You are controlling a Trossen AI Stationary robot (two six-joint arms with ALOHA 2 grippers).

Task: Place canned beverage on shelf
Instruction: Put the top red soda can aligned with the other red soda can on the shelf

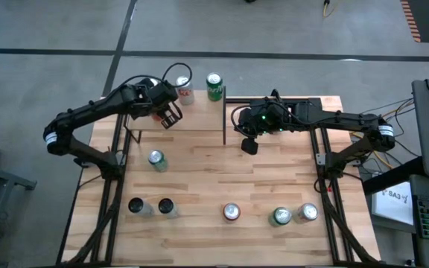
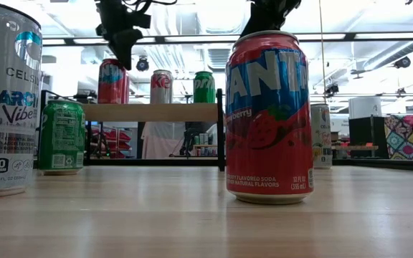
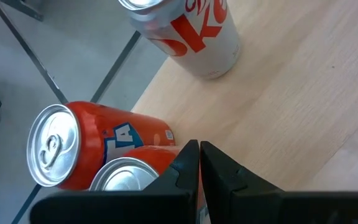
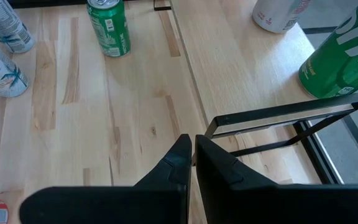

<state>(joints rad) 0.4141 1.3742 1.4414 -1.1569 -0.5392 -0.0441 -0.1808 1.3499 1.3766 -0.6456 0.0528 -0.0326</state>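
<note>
Between placements: shelf (image 1: 199,112) carries 4 cans, two orange, white, green; neither claw holds can. Left gripper (image 1: 171,119) above shelf, fingers together, empty. Right gripper (image 1: 249,146) beside shelf, fingers together. Next: open over tabletop can (image 1: 156,160), grasp, carry to shelf

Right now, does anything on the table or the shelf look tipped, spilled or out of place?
Nothing stands out. The two orange cans, white can and green can on the shelf stand upright, and no spill shows on the table. The left claw, shut, hangs above the shelf; the right claw, shut, beside it.
</note>
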